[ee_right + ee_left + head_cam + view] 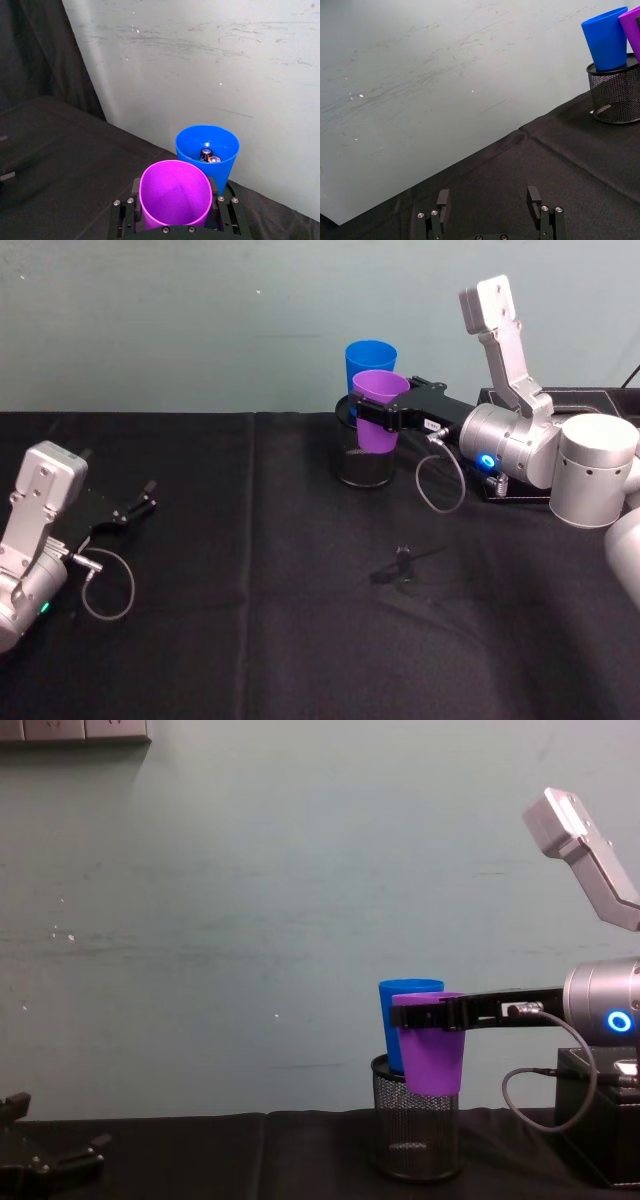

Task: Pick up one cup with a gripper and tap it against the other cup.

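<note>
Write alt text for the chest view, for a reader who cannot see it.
The right hand, reaching in from the right, holds the purple cup upright, close in front of the blue cup, which stands on a black mesh pot. The left hand sits low at the lower left corner.

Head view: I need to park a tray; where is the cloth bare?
Bare: the wide middle between the parked left gripper and the black wire-mesh pot, and the front. Crowded far right: purple plastic tumbler held by the right gripper, blue plastic tumbler, black box.
</note>
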